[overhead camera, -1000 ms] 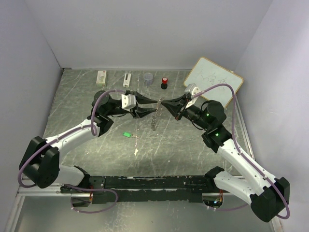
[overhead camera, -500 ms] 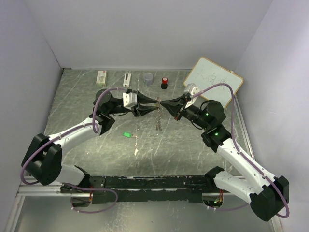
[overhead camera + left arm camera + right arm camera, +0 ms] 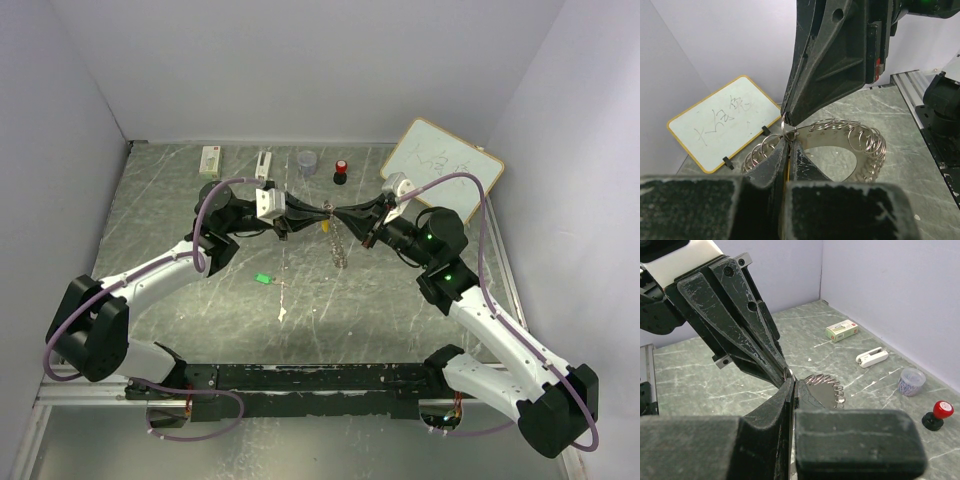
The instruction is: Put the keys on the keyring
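Over the worktop (image 3: 190,300) the two arms reach in from either side, so their tips meet nose to nose well above the surface. The right fingers (image 3: 352,214) are clenched on the top edge of the keyring (image 3: 340,250). It hangs down from their tips, which presents its rim to the other side for threading. The left fingers (image 3: 305,210) are clenched too, their tips at the rim right against the right tips. A yellow fleck just beneath them is probably the yellow-headed key (image 3: 325,225); I cannot tell whether it is pinched. The green-headed key (image 3: 262,278) lies on the worktop, below and well apart from the left fingers, not yet threaded.
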Available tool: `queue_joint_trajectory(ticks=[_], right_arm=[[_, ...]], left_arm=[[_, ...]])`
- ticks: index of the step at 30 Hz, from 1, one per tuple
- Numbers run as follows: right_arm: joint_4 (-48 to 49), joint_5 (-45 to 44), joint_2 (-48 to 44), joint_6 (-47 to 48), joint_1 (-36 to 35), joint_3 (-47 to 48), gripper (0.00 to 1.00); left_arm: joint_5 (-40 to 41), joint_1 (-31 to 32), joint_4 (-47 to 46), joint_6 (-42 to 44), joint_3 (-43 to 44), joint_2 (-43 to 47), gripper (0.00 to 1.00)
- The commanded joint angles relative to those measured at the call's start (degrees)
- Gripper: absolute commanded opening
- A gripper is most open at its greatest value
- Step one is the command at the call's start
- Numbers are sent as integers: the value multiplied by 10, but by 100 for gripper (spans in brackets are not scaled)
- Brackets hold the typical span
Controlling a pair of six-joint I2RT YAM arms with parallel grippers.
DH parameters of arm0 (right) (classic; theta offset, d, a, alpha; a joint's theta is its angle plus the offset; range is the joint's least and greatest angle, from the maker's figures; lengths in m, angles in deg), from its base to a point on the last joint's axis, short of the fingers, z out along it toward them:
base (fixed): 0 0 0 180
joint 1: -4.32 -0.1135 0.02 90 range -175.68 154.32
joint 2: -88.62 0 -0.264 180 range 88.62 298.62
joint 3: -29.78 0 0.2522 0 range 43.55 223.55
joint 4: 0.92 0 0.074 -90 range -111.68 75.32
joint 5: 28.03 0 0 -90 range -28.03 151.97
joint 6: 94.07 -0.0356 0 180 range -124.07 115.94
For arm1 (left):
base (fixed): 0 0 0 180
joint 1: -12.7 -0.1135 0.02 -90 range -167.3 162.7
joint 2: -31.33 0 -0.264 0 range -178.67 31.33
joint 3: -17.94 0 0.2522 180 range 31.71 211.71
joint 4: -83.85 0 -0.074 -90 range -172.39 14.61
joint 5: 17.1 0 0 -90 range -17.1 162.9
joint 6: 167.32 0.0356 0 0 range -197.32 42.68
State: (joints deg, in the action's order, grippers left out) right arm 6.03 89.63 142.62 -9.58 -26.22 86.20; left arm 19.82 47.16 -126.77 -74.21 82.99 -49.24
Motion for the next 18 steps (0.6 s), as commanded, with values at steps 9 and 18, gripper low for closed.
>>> queue_joint_trajectory(ticks=[9, 18], right_arm=[[21, -2, -4, -2, 1, 4, 0], [-22, -20, -16, 23, 1, 21, 33]], left_arm=[[20, 3, -1, 9, 6, 22, 7], [8, 3, 25, 35, 15, 22, 7]])
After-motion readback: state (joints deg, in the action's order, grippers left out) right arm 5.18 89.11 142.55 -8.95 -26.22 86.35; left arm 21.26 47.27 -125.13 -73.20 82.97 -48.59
